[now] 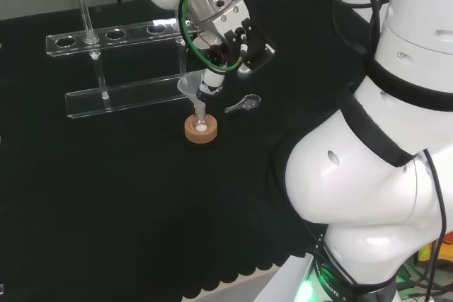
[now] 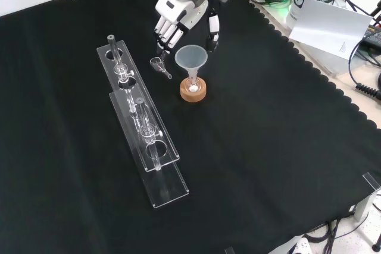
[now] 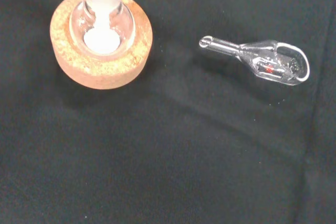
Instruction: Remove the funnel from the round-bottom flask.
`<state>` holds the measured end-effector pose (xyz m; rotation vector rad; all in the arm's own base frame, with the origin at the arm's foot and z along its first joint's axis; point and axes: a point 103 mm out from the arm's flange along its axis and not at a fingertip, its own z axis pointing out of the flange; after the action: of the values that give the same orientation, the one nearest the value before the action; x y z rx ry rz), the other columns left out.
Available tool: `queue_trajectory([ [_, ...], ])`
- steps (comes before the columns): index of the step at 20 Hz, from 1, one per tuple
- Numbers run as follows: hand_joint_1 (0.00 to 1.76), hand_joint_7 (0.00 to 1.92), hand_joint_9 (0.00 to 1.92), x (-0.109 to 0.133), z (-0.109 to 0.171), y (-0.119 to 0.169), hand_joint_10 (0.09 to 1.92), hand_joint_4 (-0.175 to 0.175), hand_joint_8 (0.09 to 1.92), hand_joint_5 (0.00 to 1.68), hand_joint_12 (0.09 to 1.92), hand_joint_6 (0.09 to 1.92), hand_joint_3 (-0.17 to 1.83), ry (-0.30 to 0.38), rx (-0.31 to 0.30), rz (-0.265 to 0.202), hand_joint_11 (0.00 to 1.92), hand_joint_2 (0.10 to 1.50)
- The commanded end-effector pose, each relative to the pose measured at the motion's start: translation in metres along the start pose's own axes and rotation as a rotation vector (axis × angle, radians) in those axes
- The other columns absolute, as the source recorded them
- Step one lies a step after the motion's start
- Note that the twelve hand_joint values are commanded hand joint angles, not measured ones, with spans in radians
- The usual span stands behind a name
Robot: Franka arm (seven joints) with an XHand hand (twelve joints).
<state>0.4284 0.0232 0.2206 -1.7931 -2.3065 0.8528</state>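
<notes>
- The small clear glass round-bottom flask [image 2: 193, 83] sits upright in its round cork ring stand [image 2: 193, 91] on the black cloth [image 2: 268, 147], with what looks like a little white material at the bottom.
- The translucent white plastic funnel [image 2: 190, 58] is in the flask's neck, cone up; in the head view it leans slightly.
- In the front view, the black and white hand [image 2: 178, 19] hovers at about eleven o'clock from the funnel, fingers hanging down and only gently bent, thumb apart. It holds nothing, and I can't tell whether a fingertip touches the rim.
- A small clear glass scoop-like piece [image 2: 159, 65] lies on the cloth at about ten o'clock from the stand, just beside the fingertips.
- The clear acrylic tube rack [image 2: 143, 124] stands further left.
- Risks, as I judge them: the flask only rests in the ring, so a sideways tug could tip it and spill the contents.
- If the stem sticks, the flask may lift too.
- Closing fingers could also knock the scoop.
</notes>
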Motion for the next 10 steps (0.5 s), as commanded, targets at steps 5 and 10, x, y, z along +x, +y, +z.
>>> queue_trajectory([
  [5, 0.61, 0.02, 0.27, 0.0030, 0.0031, 0.0108, 0.73, -0.029, 0.69, 0.12, 1.37, 0.09, 0.32, 0.002, 0.009, -0.019, 0.35, 0.67],
  [10, 0.61, 0.02, 0.27, 0.0028, 0.0065, 0.0123, 0.74, -0.030, 0.69, 0.12, 1.37, 0.09, 0.32, 0.004, 0.005, -0.023, 0.35, 0.67],
])
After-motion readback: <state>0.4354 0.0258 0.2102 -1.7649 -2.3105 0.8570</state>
